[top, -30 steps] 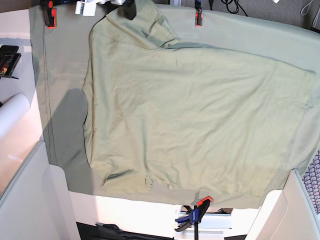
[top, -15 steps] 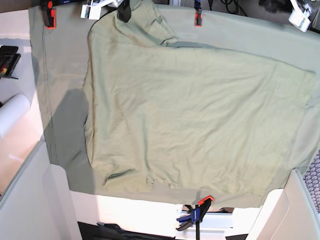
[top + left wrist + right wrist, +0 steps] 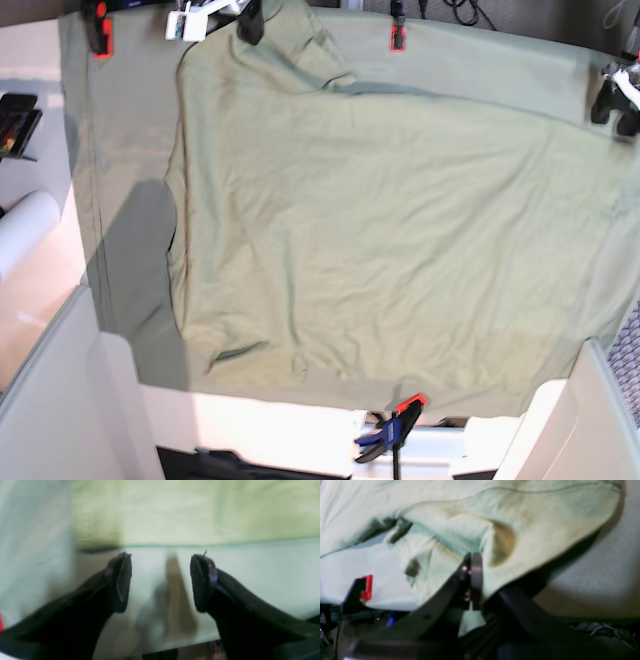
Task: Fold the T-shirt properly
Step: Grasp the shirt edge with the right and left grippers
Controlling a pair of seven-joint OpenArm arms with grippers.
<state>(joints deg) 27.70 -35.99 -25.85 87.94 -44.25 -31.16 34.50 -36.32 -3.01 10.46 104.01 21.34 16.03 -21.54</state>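
Operator, your pale yellowish sage-green wrinkled cotton T-shirt [image 3: 390, 230] lies spread across most of the base view, resting on the larger, smoother grey-green table cloth [image 3: 120, 150]. The cloth's bare strip with a stitched hem runs down the left of that frame. The shirt is largely flat; at the top centre its fabric is bunched and raised into a fold.

Your right gripper [image 3: 471, 580] appears at the lower centre of the right wrist view. Its dark jaws are pressed together with a pinch of the T-shirt's fabric caught between them, and the cloth drapes up and away from the grip. In the base view this gripper sits at the top edge, left of centre, on the raised fold.

Your left gripper [image 3: 160, 582] fills the lower half of the left wrist view. Its two black fingers [image 3: 120, 582] stand well apart with nothing between them. They hang over the table cloth, near the shirt's edge that crosses the upper part of that frame. In the base view this gripper is at the upper right edge.

Orange-and-black clamps [image 3: 398, 38] pin the table cloth along the top edge, and a blue-and-orange clamp [image 3: 392, 430] holds it at the bottom centre. A white roll [image 3: 25, 230] lies at the left edge.
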